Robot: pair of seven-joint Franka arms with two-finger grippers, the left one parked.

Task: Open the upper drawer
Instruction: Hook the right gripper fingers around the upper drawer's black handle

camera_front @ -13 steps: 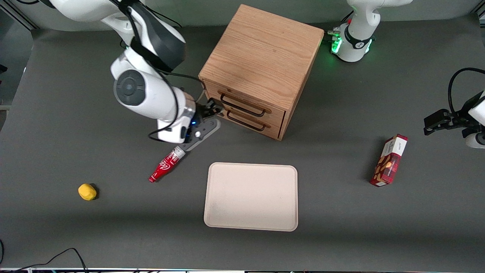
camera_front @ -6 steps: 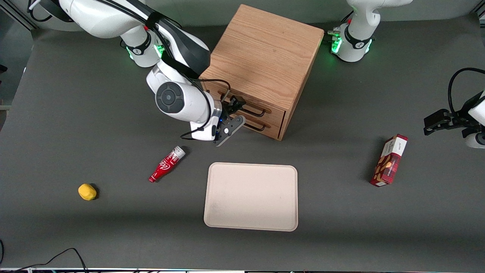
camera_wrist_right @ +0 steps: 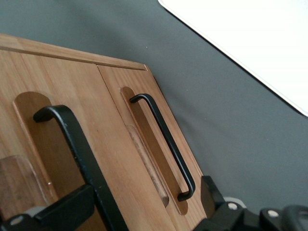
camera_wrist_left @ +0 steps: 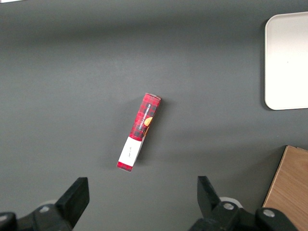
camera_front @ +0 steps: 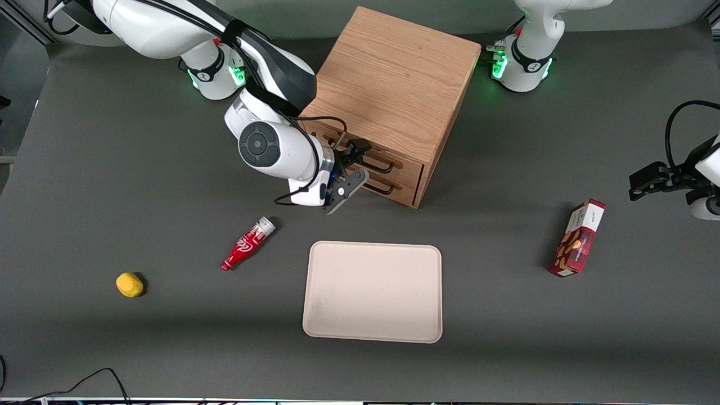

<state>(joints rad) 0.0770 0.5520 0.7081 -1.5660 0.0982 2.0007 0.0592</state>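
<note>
The oak cabinet [camera_front: 394,79] stands at the table's middle, both drawers shut. The upper drawer [camera_front: 406,163] shows part of its thin black wire handle [camera_front: 381,167]; the lower drawer [camera_front: 403,190] sits under it. My right gripper [camera_front: 353,158] is open, right in front of the upper drawer, at its handle. In the right wrist view the upper handle [camera_wrist_right: 77,149] runs between the open fingers of the gripper [camera_wrist_right: 137,204], close beside one finger [camera_wrist_right: 62,208]. The lower handle [camera_wrist_right: 166,144] is farther off.
A cream tray [camera_front: 372,291] lies nearer the front camera than the cabinet. A red bottle [camera_front: 247,243] and a yellow lump [camera_front: 129,284] lie toward the working arm's end. A red box [camera_front: 579,237] lies toward the parked arm's end, also in the left wrist view [camera_wrist_left: 139,132].
My gripper has moved from beside the cabinet's corner along the drawer fronts to the upper handle, mostly in the first half second. The drawers have not moved.
</note>
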